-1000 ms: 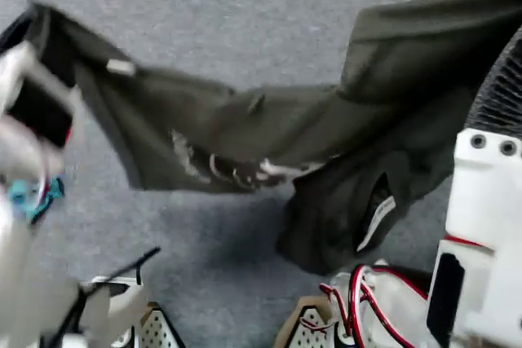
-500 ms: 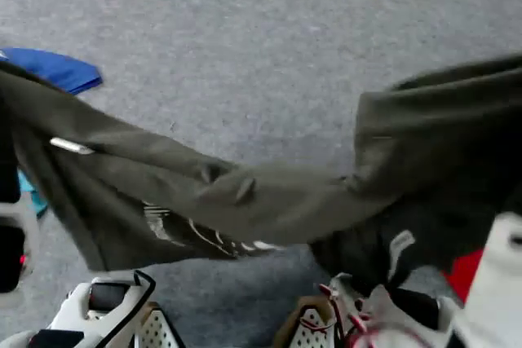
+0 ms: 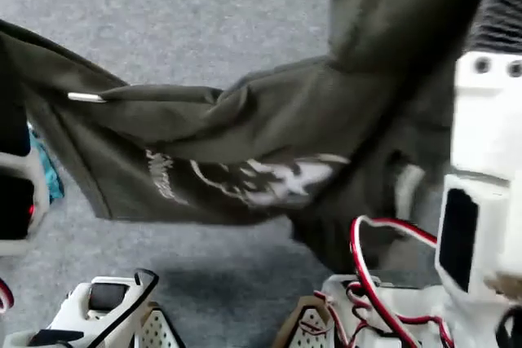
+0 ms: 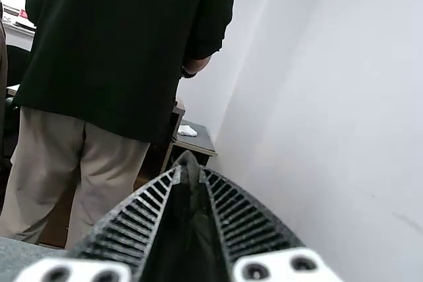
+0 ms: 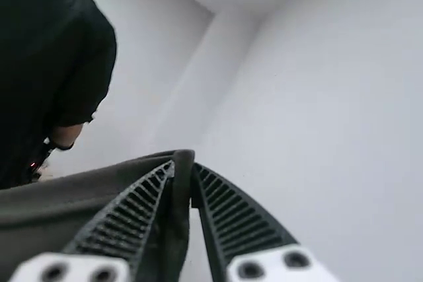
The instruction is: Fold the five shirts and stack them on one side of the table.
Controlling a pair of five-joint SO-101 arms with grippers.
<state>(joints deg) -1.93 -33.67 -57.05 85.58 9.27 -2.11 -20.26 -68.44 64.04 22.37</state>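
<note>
Hanging off the grey table (image 3: 204, 30), a dark olive shirt (image 3: 326, 112) is stretched in the air across the high view, from the 9 o'clock edge up to the 1 o'clock corner. Its lower folds sag toward the centre, where a white print (image 3: 253, 181) faces the camera. A small pale tag (image 3: 86, 97) sits on the cloth near 9 o'clock.

The left gripper (image 4: 188, 163) is clenched on the shirt (image 4: 185, 229), with a dark strip of fabric pinched between its ribbed fingers (image 4: 142, 212). The right gripper (image 5: 184, 160) is likewise clamped on an edge of the shirt (image 5: 66, 203), and the cloth drapes away over one finger.

At the 9 o'clock edge of the high view a bit of teal cloth (image 3: 47, 175) lies on the table, partly under the hanging shirt. A white arm housing (image 3: 481, 160) stands in front of the shirt at 3 o'clock, with a red cable (image 3: 363, 270) looping below it toward 5 o'clock.
</note>
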